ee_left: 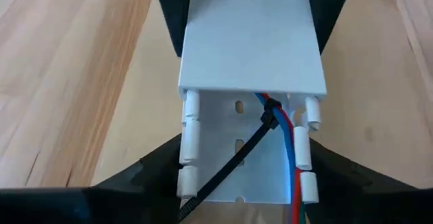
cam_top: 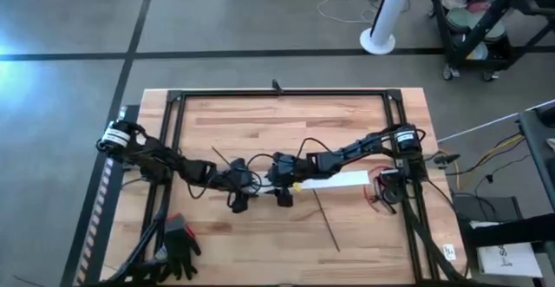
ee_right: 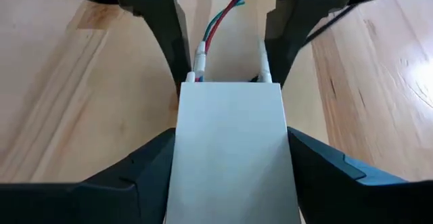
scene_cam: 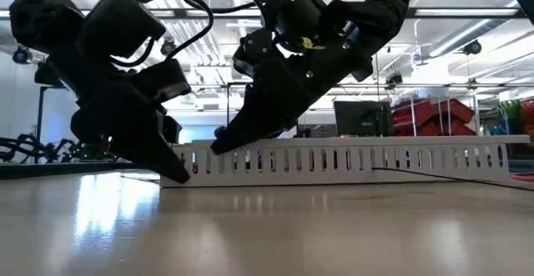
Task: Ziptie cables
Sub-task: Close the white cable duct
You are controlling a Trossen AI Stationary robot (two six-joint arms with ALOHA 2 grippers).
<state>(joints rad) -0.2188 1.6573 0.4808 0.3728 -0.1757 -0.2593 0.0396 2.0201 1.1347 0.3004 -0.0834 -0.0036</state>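
Closest to the near edge of the surface, toward its left corner, a pair of dark gloves lies out of the way. A black ziptie right of centre sticks out of the duct's slotted side.

At mid-surface the 2 arms meet over one end of a white slotted duct, which runs from the centre toward the right edge. The left claw comes in from the left. Its 2 fingers stand against either side of the duct's uncovered end and appear pressed onto it, probably to stop the light plastic sliding. The right claw sits just beside it, straddling the covered stretch with its fingers tight against the lid's 2 sides. This looks like a hold that steadies the duct or works the lid along it.

The cables, red, blue and green strands, lie inside the duct along one wall and emerge from under the lid. A black tie already wraps them there, its tail trailing out of the open end, so I judge the bundling largely done.

Beyond the claws, toward the far edge, the tail of that tie shows left of centre.
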